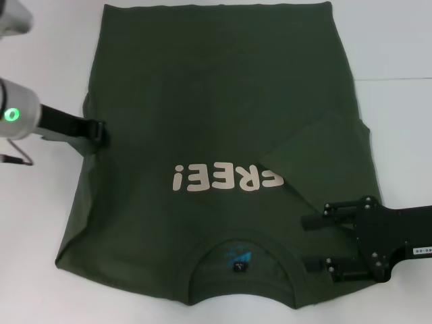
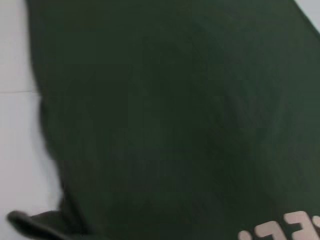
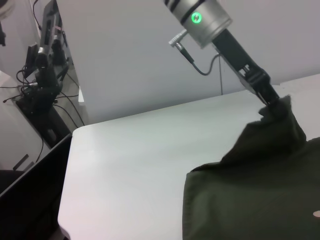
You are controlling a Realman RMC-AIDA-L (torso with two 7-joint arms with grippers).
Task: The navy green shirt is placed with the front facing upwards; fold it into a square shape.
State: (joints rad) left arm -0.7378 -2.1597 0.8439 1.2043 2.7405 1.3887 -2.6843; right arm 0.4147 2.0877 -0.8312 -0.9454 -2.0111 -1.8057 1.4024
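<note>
My left gripper (image 1: 102,132) is clamped on the sleeve of the dark olive-green cotton T-shirt (image 1: 216,101), so I should carry it inward smoothly, while my right gripper (image 1: 312,241) hovers spread apart.

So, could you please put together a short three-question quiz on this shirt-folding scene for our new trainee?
1. True or false: the right sleeve of the dark olive-green cotton T-shirt already lies folded in over the chest.
2. Which gripper pinches the shirt's edge? A) left gripper B) right gripper
3. Fill in: the cream lettering reads "____".

Key
1. True; the flap covers the start of the lettering.
2. A; the right wrist view shows cloth lifted at its tip, while the right gripper hovers open near the collar.
3. FREE!
</note>
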